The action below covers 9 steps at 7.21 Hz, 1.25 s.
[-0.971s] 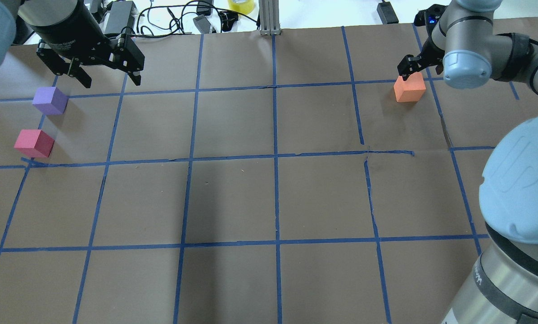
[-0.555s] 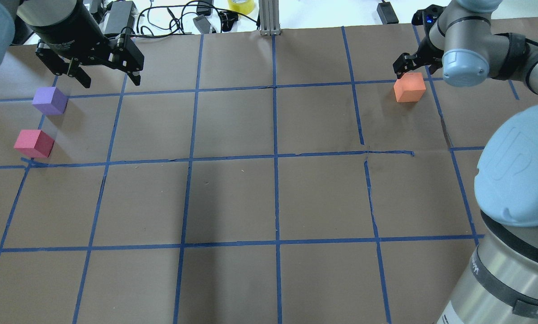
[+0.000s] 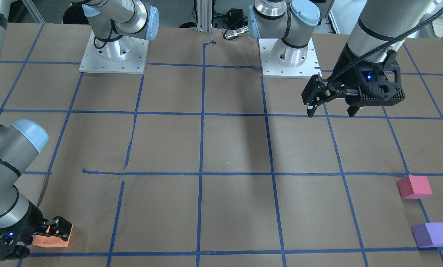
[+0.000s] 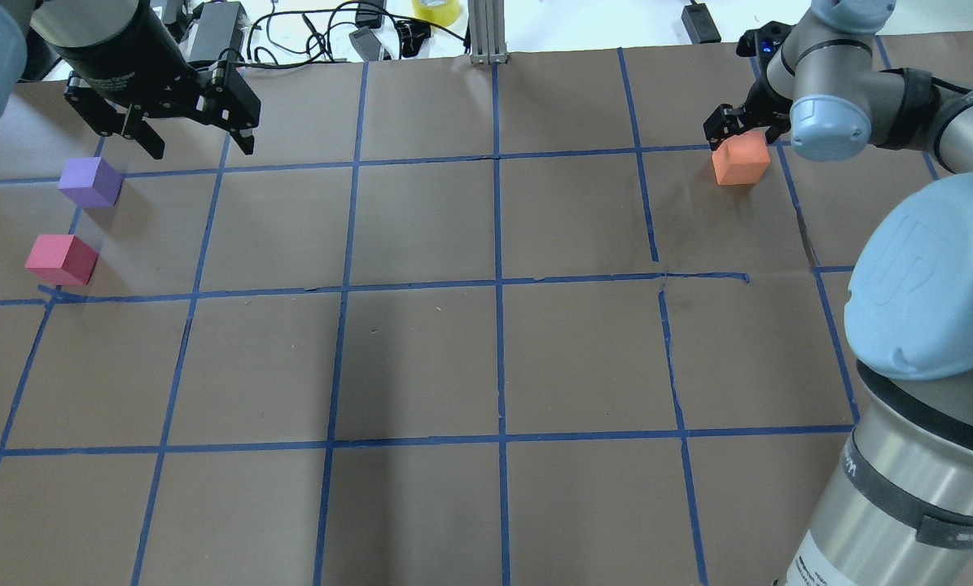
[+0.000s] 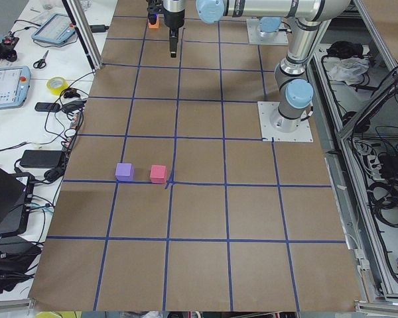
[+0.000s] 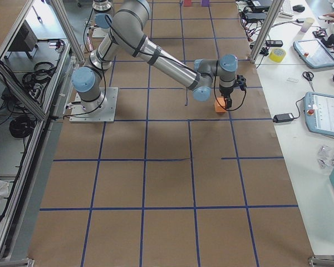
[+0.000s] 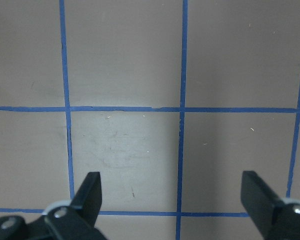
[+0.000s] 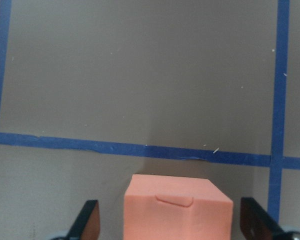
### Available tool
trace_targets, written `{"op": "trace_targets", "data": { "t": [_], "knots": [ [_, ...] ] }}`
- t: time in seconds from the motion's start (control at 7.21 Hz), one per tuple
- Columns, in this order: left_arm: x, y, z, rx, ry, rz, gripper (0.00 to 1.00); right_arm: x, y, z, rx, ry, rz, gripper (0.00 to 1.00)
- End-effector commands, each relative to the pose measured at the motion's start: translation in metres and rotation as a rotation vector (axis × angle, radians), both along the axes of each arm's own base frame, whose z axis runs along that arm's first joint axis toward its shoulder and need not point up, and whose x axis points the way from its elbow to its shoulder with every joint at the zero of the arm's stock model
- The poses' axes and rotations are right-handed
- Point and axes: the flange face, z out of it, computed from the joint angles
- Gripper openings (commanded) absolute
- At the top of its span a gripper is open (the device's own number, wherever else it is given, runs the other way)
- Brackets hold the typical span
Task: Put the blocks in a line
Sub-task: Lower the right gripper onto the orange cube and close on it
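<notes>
Right end effector (image 8: 171,222), spread wide and empty, flanks the orange block (image 8: 177,207) at far right, seemingly without touching it.

Purple block (image 4: 89,182) near pinkish-red block (image 4: 60,259); orange block (image 4: 740,159) well apart.

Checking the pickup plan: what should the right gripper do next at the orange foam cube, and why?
Probably close the right gripper on the orange foam cube: it sits between the open fingers, a gap on each side, not yet held.

Robotics lab: taped grid table (image 4: 421,358), teach pendants (image 6: 325,114).
</notes>
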Motion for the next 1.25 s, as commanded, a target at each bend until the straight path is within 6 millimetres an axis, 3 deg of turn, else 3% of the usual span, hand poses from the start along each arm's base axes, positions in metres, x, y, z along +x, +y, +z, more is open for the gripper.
{"op": "trace_targets", "data": {
  "t": [0.0, 0.14, 0.28, 0.42, 0.55, 0.83, 0.97, 1.11],
  "knots": [
    [0.0, 0.0, 0.0, 0.0, -0.002, 0.0, 1.0, -0.001, 0.0, -0.011, 0.021, 0.004, -0.002, 1.0],
    [0.0, 0.0, 0.0, 0.0, 0.0, 0.0, 1.0, -0.001, 0.001, -0.016, 0.028, 0.001, -0.002, 0.89],
    [0.0, 0.0, -0.001, 0.002, 0.0, 0.0, 1.0, 0.0, 0.001, -0.016, 0.027, -0.002, -0.003, 0.38],
    [0.0, 0.0, 0.0, 0.0, -0.001, 0.002, 1.0, -0.001, 0.001, -0.011, 0.022, 0.001, -0.003, 0.03],
    [0.0, 0.0, 0.0, 0.0, 0.0, 0.002, 1.0, 0.0, 0.0, -0.007, 0.023, -0.009, -0.002, 0.0],
    [0.0, 0.0, 0.0, 0.0, -0.002, 0.0, 1.0, 0.021, -0.001, 0.034, -0.013, -0.014, -0.015, 0.0],
    [0.0, 0.0, 0.0, 0.0, -0.002, 0.0, 1.0, 0.066, 0.003, 0.062, 0.004, -0.033, -0.046, 0.0],
    [0.0, 0.0, 0.0, 0.0, -0.002, 0.0, 1.0, 0.123, 0.011, 0.075, 0.015, -0.035, -0.047, 0.0]
  ]
}}
